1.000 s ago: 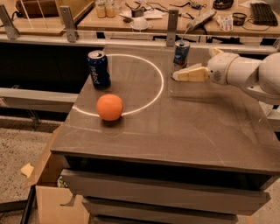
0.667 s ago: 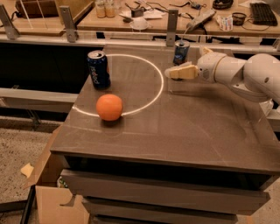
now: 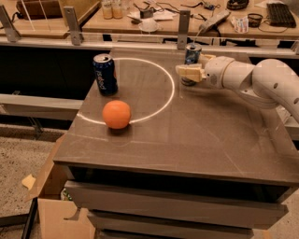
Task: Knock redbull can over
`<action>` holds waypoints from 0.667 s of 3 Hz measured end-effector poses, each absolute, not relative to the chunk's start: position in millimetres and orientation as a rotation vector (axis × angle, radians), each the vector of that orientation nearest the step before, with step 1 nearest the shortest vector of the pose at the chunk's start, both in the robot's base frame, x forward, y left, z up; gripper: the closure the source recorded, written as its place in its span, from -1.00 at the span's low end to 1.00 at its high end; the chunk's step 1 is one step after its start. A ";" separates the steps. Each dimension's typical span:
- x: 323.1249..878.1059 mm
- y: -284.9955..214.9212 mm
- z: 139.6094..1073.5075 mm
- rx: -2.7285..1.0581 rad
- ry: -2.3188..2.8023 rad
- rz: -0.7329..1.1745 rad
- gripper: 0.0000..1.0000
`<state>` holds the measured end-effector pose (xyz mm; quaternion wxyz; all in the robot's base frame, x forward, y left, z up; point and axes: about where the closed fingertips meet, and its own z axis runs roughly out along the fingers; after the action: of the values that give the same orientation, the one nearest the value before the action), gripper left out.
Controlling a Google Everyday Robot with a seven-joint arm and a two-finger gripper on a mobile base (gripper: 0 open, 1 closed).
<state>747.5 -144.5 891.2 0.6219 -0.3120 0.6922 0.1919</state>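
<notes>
The camera view looks down on a dark grey counter (image 3: 201,140) with a thin white circle (image 3: 171,91) marked on its top. The redbull can (image 3: 192,51) stands upright near the counter's far edge, just outside the circle on its right side; its blue and silver upper part, silver top and base show. Its middle is hidden behind the gripper (image 3: 187,73), a cream-coloured piece on the end of the white arm (image 3: 264,81) that reaches in from the right. The gripper sits low over the counter, right in front of the can, but whether it touches the can cannot be told, nor whether the jaws are released or clenched. The other of the 2 cans, a wider dark-blue can (image 3: 104,74) with white lettering, stands upright on the circle's left side, well apart from the gripper. An orange (image 3: 116,114) rests on the circle's near arc, just in front of that can. A cardboard box (image 3: 51,212) sits on the floor at lower left. Behind the counter runs a wooden workbench (image 3: 93,25) carrying a keyboard (image 3: 281,13) and small clutter.
</notes>
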 end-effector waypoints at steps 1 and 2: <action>747.1 -136.9 901.7 -0.773 1.541 0.407 0.41; 740.9 -132.6 926.8 -0.864 1.429 0.367 0.87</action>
<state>740.9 -132.6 926.8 0.6563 -0.3813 0.6306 0.1620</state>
